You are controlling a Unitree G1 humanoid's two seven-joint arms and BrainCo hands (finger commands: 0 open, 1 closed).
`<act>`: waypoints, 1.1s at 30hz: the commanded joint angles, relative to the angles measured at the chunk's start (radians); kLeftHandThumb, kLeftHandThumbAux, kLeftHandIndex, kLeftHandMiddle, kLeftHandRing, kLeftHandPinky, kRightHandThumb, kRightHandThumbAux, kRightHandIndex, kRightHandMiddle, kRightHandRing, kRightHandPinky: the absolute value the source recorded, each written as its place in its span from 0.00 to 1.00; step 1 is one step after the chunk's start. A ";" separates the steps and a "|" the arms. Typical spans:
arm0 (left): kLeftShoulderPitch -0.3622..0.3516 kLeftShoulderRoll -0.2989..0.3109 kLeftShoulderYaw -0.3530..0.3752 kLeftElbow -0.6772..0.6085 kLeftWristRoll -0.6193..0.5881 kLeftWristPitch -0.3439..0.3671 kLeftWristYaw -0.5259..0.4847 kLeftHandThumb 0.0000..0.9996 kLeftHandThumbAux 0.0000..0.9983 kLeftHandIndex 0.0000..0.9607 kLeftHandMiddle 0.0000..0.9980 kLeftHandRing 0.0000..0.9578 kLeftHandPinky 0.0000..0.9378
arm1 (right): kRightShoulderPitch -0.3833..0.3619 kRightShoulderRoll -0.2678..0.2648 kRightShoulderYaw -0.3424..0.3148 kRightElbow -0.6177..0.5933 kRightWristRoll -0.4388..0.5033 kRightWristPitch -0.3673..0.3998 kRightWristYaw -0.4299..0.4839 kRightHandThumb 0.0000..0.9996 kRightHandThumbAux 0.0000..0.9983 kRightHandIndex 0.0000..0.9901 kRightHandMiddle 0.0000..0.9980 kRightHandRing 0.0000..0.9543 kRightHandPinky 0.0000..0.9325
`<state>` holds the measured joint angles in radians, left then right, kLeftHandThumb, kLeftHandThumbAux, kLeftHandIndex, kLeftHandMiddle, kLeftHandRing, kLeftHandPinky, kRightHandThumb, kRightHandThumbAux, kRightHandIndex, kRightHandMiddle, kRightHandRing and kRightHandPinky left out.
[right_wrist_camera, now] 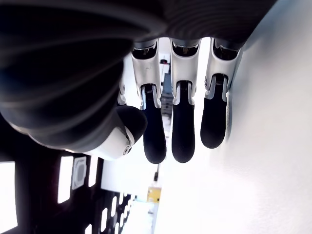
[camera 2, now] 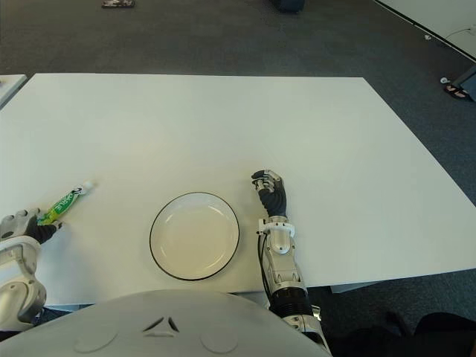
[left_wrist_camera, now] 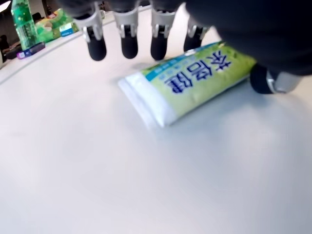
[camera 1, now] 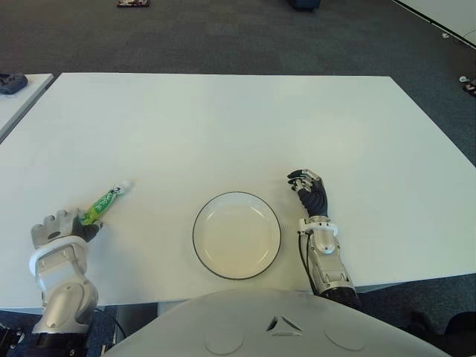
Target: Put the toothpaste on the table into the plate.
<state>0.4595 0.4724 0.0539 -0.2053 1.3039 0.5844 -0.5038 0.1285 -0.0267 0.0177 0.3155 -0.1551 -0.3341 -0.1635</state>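
Note:
A green and white toothpaste tube [camera 1: 104, 202] lies flat on the white table [camera 1: 223, 126], left of the plate. My left hand [camera 1: 65, 225] is at the tube's near end. In the left wrist view its fingers [left_wrist_camera: 128, 45] hang spread just above the tube [left_wrist_camera: 190, 83] and the thumb [left_wrist_camera: 265, 80] sits beside it, not closed around it. The white plate with a dark rim [camera 1: 236, 235] stands empty near the front edge. My right hand [camera 1: 309, 190] shows just right of the plate, fingers [right_wrist_camera: 178, 136] relaxed and holding nothing.
A second table with a dark object [camera 1: 11, 82] stands at the far left. A green bottle [left_wrist_camera: 22, 22] and small boxes show far off in the left wrist view. Dark carpet surrounds the table; the front edge is close to both hands.

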 commanded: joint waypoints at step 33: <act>-0.283 -0.131 -0.190 0.699 -0.255 -0.072 0.493 0.52 0.21 0.00 0.00 0.00 0.00 | 0.023 0.003 -0.005 -0.008 0.005 0.037 0.002 0.71 0.73 0.43 0.46 0.47 0.49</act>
<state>0.1220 0.4325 -0.0569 0.3614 1.1539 0.5852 0.0276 0.1437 -0.0244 0.0172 0.3025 -0.1538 -0.3293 -0.1631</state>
